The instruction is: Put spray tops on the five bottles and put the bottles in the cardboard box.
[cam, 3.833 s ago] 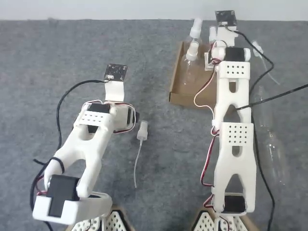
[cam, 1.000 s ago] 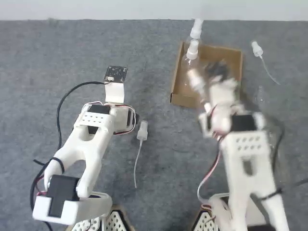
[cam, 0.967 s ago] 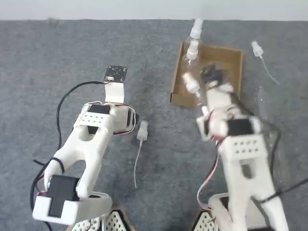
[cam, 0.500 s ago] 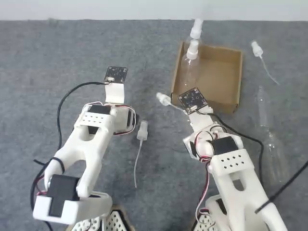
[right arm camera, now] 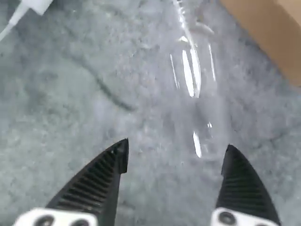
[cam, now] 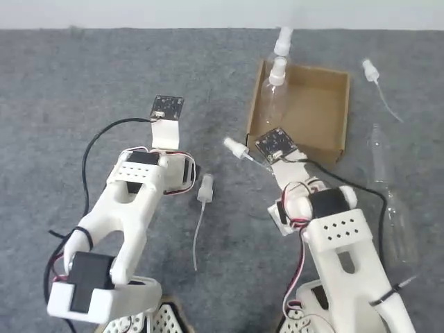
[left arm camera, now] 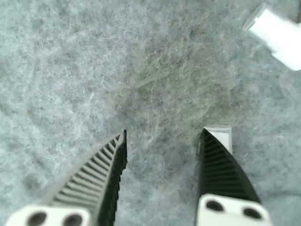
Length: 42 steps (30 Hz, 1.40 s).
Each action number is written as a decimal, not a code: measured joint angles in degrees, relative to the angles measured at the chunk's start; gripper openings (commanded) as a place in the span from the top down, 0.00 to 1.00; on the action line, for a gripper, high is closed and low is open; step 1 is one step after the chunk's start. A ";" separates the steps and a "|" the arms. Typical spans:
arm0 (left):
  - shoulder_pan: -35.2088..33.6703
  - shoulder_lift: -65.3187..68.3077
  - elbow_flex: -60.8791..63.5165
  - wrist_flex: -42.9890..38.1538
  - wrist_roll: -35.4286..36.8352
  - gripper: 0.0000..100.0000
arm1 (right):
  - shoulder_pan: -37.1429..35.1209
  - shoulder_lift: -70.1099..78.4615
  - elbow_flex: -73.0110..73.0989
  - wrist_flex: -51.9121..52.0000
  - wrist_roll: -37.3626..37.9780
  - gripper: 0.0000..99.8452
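Your right end effector [right arm camera: 178,146] hangs wide open, empty, over the bottle [right arm camera: 190,80] (clear, easy to miss); centre on its body first.

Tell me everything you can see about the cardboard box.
The cardboard box is a shallow, open-topped tray of plain brown card with low walls. It lies flat on the grey, felt-like table surface, on the far side ahead of the right arm. Two clear bottles with white spray tops are inside along one wall; the rest of its floor is bare. Neither gripper touches it.
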 measured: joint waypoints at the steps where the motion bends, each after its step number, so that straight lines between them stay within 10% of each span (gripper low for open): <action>1: 0.00 0.00 0.00 0.00 0.00 0.78 | 0.00 0.00 -1.32 1.58 0.00 0.68; 9: 0.00 0.00 0.00 0.00 0.00 0.78 | 1.49 -0.09 -13.71 10.37 2.29 0.75; 21: 0.00 0.00 0.00 0.00 0.00 0.78 | 34.02 15.03 -35.78 -6.07 12.84 0.72; 42: 0.00 0.00 2.11 -2.55 0.00 0.78 | 39.12 72.53 -59.69 -35.78 13.10 0.72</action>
